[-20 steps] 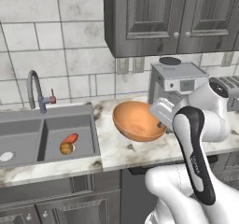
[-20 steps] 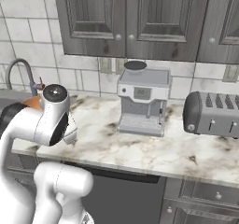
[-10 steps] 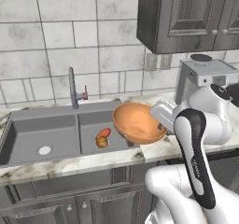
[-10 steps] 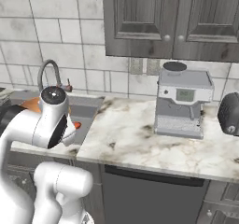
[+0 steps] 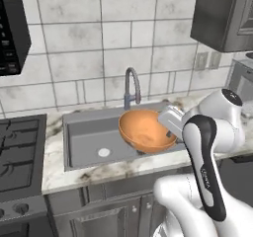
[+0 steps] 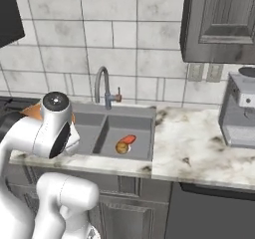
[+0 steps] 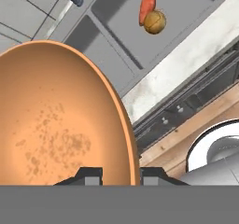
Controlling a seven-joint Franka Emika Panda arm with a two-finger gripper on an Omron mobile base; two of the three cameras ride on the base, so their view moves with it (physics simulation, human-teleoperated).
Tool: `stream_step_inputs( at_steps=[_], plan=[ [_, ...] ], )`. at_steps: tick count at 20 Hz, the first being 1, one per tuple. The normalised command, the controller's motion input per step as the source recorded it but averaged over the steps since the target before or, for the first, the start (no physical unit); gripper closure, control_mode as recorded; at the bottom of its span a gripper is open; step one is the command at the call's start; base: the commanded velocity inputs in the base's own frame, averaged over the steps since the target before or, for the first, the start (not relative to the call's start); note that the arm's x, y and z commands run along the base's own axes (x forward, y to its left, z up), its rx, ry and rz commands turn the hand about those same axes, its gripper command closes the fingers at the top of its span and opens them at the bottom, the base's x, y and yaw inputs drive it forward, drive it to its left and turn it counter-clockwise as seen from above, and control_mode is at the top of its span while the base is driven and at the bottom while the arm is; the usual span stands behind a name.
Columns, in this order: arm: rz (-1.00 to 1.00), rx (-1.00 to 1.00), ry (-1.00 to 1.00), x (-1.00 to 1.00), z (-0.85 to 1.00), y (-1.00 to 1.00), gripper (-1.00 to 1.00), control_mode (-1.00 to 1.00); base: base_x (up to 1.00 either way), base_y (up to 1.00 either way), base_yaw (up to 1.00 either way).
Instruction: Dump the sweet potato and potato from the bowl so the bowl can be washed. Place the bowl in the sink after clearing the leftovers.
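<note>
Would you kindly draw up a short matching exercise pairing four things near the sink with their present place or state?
Things:
1. round orange-brown bowl
2. elongated reddish-orange sweet potato
3. rounded yellowish-brown potato
4. tall curved grey faucet

States:
A. stands behind the grey double-basin sink
B. held tilted in the tool, emptied
C. lies in the right basin, nearer the front edge
D. lies in the right basin, just behind its rounder neighbour

Pairs: 1-B, 2-D, 3-C, 4-A

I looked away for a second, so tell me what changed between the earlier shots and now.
The base drove left along the counter, so both base views shifted: the sink now sits mid-frame. The hand carried the bowl along, now over the sink. Unchanged: the bowl stays gripped and empty, and the sweet potato and potato lie together in the right basin.
</note>
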Motion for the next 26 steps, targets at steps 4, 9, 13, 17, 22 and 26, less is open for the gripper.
stream_step_inputs(
  at_steps=[4,9,13,17,22,26],
  plan=[
    [0.00,0.00,0.00,0.00,0.00,0.00,1.00,1.00,0.06,0.91,-0.12],
    [0.00,0.00,0.00,0.00,0.00,0.00,1.00,1.00,0.25,0.58,-0.05],
    [0.00,0.00,0.00,0.00,0.00,0.00,1.00,1.00,0.39,0.46,0.00],
    [0.00,0.00,0.00,0.00,0.00,0.00,1.00,1.00,0.31,0.57,-0.01],
    [0.00,0.00,0.00,0.00,0.00,0.00,1.00,1.00,0.11,0.68,-0.03],
    [0.00,0.00,0.00,0.00,0.00,0.00,1.00,1.00,0.34,0.42,-0.04]
  ],
)
